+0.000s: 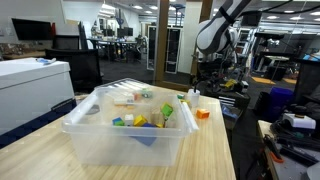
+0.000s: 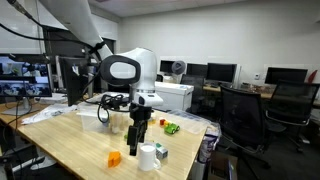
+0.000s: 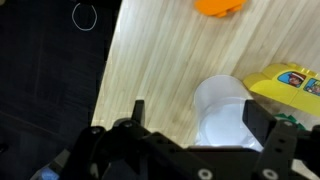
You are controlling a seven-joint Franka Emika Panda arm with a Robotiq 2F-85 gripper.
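The table (image 2: 60,135) fills the lower left of an exterior view. A clear bin (image 1: 120,142) sits at the centre of an exterior view. Low in the centre, the gripper (image 2: 138,142) hangs with jaws spread wide, just above the cup (image 2: 148,157). A block (image 2: 114,158) lies left of it.

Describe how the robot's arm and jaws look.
The white robot arm has smooth, rounded links with black rings at its joints. Thin black cables loop beside the wrist. The jaws are black and blocky, mounted on a black body.
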